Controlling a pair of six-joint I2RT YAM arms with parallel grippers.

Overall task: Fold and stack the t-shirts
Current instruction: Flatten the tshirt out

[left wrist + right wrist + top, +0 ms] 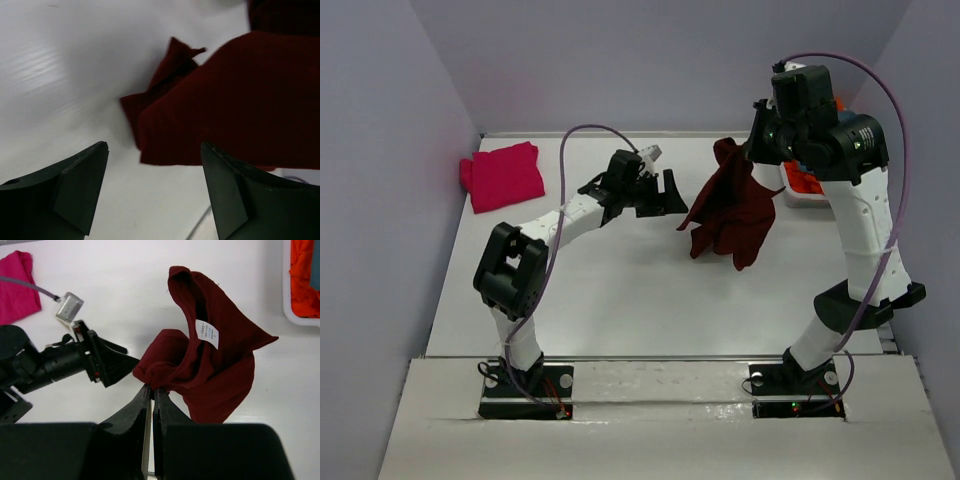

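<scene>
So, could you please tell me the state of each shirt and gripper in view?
maroon t-shirt: unfolded, bunched, hanging from the right gripper.
pink t-shirt: folded, lying on the table at the far left.
orange garment: crumpled in the white bin.
left gripper: open, holding nothing, next to the maroon t-shirt.
right gripper: shut on the maroon t-shirt.

Past the left fingers (75,185) we lose the maroon shirt (235,105) at the top and right edges of that wrist's view, and its cloth is blurred. Beyond the right fingers (130,415), the print on its white label (207,333) is too small to read. Far to their right the bin (286,285) and orange garment (302,280) are cut off, and far to their left the pink shirt (17,287).
</scene>
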